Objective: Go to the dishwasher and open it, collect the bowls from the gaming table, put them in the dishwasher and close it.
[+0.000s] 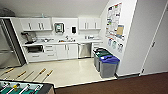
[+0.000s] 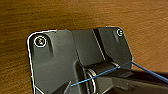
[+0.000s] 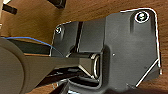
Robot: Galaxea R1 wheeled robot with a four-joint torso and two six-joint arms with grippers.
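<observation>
While the robot stands back from the kitchenette, the head view takes in the whole room: the dishwasher (image 1: 84, 50) sits built into the white cabinet run (image 1: 62, 51), under the counter's (image 1: 75, 41) right end, just beside the corner by the poster wall (image 1: 115, 22). Its steel front looks flush w/ the cabinets, so door closed, I'd judge; step one not yet done. Three bins (image 1: 106, 65), blue lid, green lid & black lid, stand on the pale floor (image 1: 70, 72) against the wall to the dishwasher's right, near but not blocking its front. That placement probably leaves room for the door to drop. Foosball table (image 1: 22, 88) pokes in at the lower left corner of the head view, rods out over the pale floor's near edge. Steel fridge (image 1: 7, 50) at far left.

Both wrist views look down at brown wood-grain flooring (image 2: 75, 15), so the arms probably hang stowed for driving. Jaw state on either gripper: can't tell. No bowls seen.
</observation>
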